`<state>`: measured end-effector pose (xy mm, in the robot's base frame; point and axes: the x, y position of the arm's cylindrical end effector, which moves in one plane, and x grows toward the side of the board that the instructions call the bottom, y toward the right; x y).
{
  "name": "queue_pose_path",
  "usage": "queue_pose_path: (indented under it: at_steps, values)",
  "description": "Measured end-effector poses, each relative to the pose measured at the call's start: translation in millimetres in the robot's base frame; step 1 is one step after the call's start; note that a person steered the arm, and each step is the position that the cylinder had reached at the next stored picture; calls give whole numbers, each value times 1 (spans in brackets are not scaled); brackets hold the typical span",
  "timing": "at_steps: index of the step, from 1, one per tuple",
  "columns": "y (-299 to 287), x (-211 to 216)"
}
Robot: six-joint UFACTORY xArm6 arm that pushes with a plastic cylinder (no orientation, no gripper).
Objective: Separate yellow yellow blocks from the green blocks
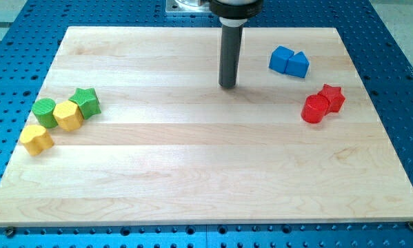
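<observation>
Wooden board (206, 186), green star (85, 101) (matte), my tip (227, 85) apart

Wooden board (206, 172) carries green (45, 112), yellow (68, 116), blue (283, 60) and red blocks (315, 109).

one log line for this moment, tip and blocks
my tip: top centre, touching no block | yellow hexagonal block between green round block and green star block | yellow heart-like block below

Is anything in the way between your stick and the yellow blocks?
No, nothing visible. My tip sits near the view's top middle, and only bare board lies between it and the cluster at the view's left. There the yellow hexagon is wedged between the green cylinder and green star; the other yellow block sits just below.
</observation>
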<state>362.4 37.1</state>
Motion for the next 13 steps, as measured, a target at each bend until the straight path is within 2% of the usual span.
queue_pose_path:
  at_steps: [1,2,3,4,5,6,7,8,9,10,11,12,13]
  values:
    - [-32,26]
    - [-82,94]
    - [-180,163]
    - [-291,197]
    - [-342,172]
    - [-330,157]
    - [-281,145]
    - [-336,138]
    - [-331,104]
    - [-287,53]
    - [-271,49]
    - [-262,89]
    - [-226,157]
